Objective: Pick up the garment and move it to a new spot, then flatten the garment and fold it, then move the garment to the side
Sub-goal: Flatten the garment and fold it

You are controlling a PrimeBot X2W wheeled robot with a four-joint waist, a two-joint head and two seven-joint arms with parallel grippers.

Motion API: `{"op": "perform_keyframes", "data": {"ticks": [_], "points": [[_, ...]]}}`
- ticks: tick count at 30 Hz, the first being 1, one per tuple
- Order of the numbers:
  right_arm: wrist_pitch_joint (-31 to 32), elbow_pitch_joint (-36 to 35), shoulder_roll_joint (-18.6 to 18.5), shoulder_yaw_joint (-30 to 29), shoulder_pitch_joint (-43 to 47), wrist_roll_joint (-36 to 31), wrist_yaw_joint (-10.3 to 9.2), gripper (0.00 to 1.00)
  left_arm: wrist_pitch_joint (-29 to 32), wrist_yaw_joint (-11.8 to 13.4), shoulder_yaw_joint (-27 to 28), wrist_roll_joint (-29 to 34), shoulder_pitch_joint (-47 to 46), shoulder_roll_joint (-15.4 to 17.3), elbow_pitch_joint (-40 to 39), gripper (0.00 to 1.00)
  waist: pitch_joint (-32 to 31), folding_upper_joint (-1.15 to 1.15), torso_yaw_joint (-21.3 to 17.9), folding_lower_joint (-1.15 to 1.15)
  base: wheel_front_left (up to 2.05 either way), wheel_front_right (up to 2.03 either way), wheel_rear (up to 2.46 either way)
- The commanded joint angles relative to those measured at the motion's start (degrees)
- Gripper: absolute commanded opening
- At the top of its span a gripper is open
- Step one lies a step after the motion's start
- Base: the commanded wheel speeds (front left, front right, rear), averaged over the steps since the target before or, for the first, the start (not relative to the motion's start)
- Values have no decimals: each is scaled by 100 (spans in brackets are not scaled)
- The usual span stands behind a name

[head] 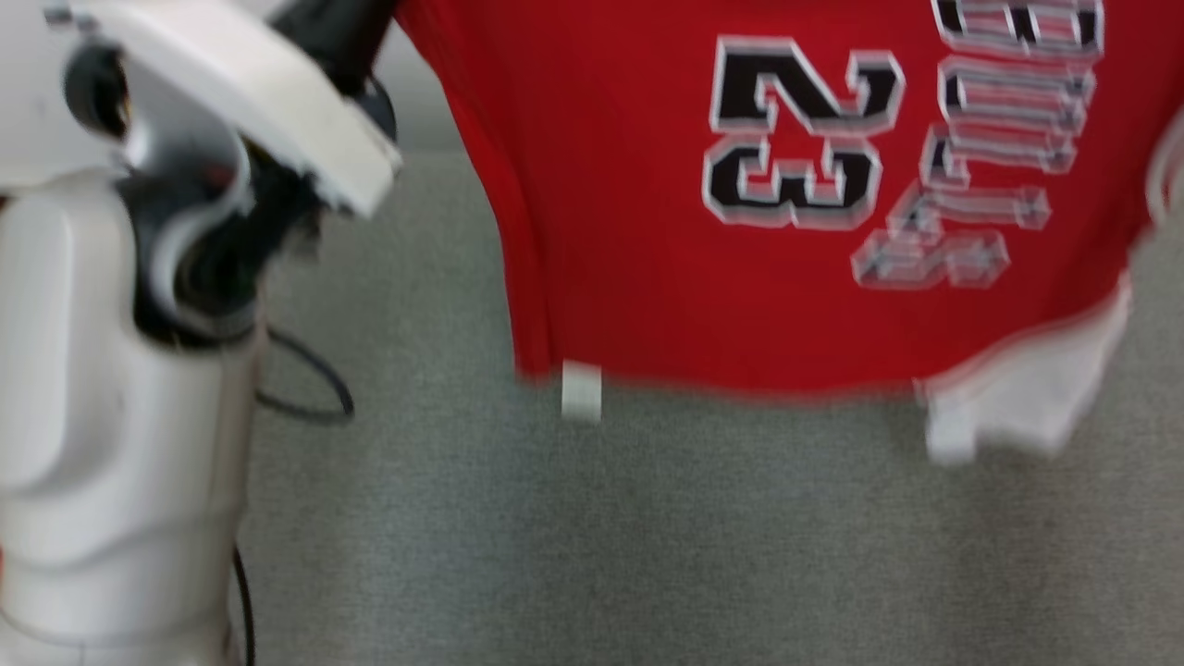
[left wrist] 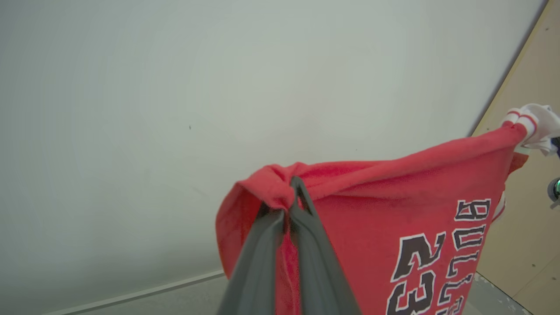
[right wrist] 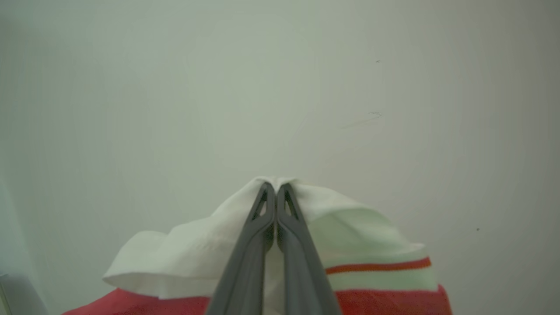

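Hanging spread in the air above a grey surface (head: 647, 536), the red garment (head: 647, 231) is held stretched between both grippers, probably so it can be carried flat to a new spot. The left gripper (left wrist: 292, 192) has its jaws clenched on a red corner; the right gripper (right wrist: 275, 187) has its jaws pinched on white sleeve trim.

- The garment (head: 629, 259) is soft red cloth, matt and faintly fuzzy; its white sleeve cloth looks thinner and smoother, and its numerals look like flat print.
- The fingers of the left gripper (left wrist: 284, 201) and the right gripper (right wrist: 275, 188) look like dark, matt plastic.
- The arm shell (head: 102, 444) is pale, smooth, slightly glossy plastic.
- The tabletop (head: 647, 536) is grey, rough and carpet-like.
- The wall (left wrist: 175, 109) is smooth and matt.
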Motion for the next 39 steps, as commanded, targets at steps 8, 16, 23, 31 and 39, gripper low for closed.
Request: {"op": "perform_keyframes", "data": {"ticks": [8,16,23,31,39], "points": [[-1702,2308,730,152,-2388,-1285,1,0,-2567,-272,26,971,-2229,-89,2655,0,1389,0,-162,-1,0,0,0],[-2525,3158,570,1030,-1880,-890,1,0,-4439,-544,-400,1218,-2239,-268,4238,0,1888,0,-162,-1,0,0,0],[-2617,2748,-196,2228,-68,-90,0,0,-4706,-621,-990,1252,-959,-176,4364,0,1629,0,-145,-1,0,0,0],[-2531,1775,-1232,3012,2446,820,0,0,-4712,-621,-1471,902,1248,165,3389,0,756,0,-153,-1,0,0,0],[-1845,1081,-2001,3426,4567,1055,0,0,-4506,-390,-1710,720,3596,269,2579,0,-266,0,-254,-1,0,0,0]]}}
